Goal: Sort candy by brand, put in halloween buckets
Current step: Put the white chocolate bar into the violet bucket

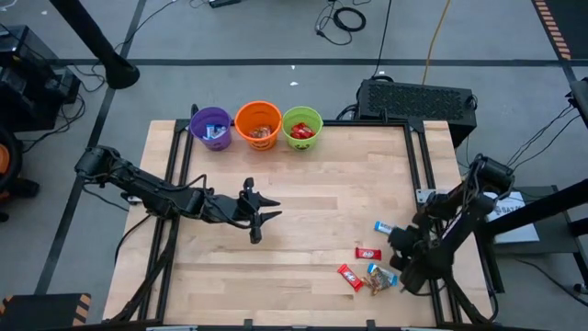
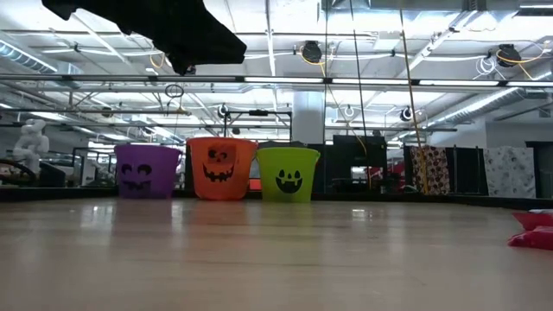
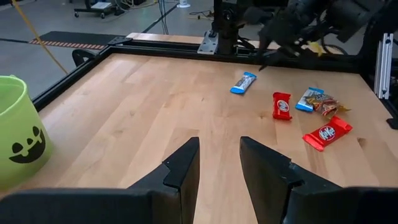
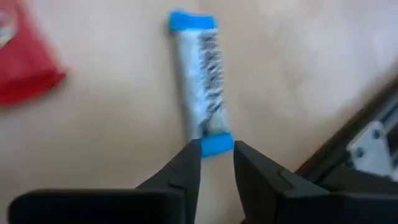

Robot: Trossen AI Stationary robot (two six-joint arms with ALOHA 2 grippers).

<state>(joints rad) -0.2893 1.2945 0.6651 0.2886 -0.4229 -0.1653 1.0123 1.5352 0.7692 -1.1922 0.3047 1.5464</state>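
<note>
the right gripper (image 4: 216,163) is down at the table's right side, over the blue bar (image 4: 202,87); its fingers (image 4: 181,171) stand narrow, one on each side of the bar's near blue end, close against it; whether they already pinch the wrapper i cannot tell; the bar lies flat on the wood, white in the middle with dark print, blue at both ends; a red wrapper (image 4: 22,59) shows near it in the same view.

from above, the blue bar (image 1: 382,227) lies apart from the others, just beside the right arm; nearer the front edge sit a red bar (image 1: 367,253), a second red bar (image 1: 349,276) and a small cluster of blue and gold wrappers (image 1: 380,279), touching or almost so; the left wrist view shows the same group, with the kitkat (image 3: 327,133) lying nearest the table edge.

the left gripper (image 1: 260,216) hangs over the middle of the table, well apart from the candy; its fingers (image 3: 182,171) stand partly open with nothing between them.

three buckets stand in a row at the back edge: purple (image 1: 212,128), orange (image 1: 258,124) and green (image 1: 302,127), side by side and nearly touching; each has wrappers inside; their dark faces show in the low view.
</note>
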